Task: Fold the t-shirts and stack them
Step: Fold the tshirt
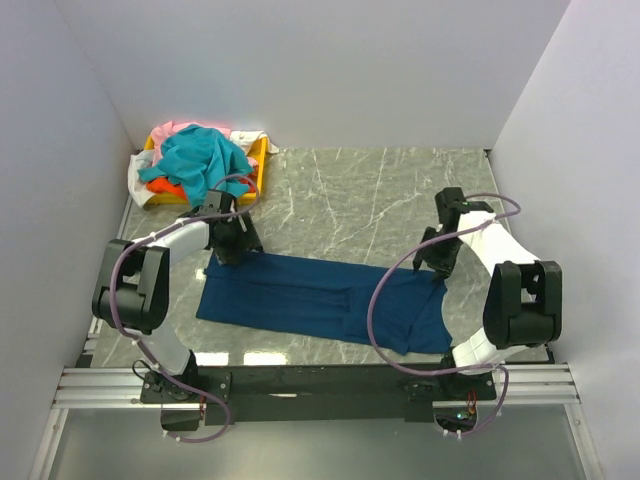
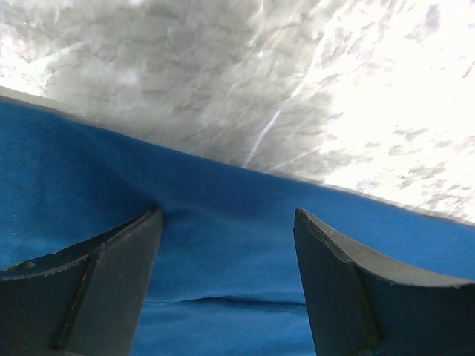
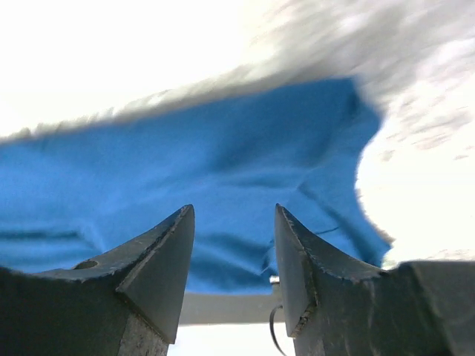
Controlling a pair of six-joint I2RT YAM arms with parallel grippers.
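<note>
Navy cloth partly fills both wrist views: the navy shirt (image 1: 320,300) is spread flat on the table (image 1: 350,200) between the arms, its right end partly hidden by the right arm's cable. The right wrist view is blurred. At far left, the tray (image 1: 262,165) is largely buried under the teal shirt (image 1: 200,160); orange, pink and white cloth is plainly seen. The left gripper (image 2: 228,215) and right gripper (image 3: 234,210) are held apart over the navy shirt, nothing clamped; contact cannot be told.

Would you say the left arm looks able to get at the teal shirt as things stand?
Probably yes: the teal shirt tops the pile just beyond the left hand, which is open, empty, over the navy shirt, with nothing between them.
</note>
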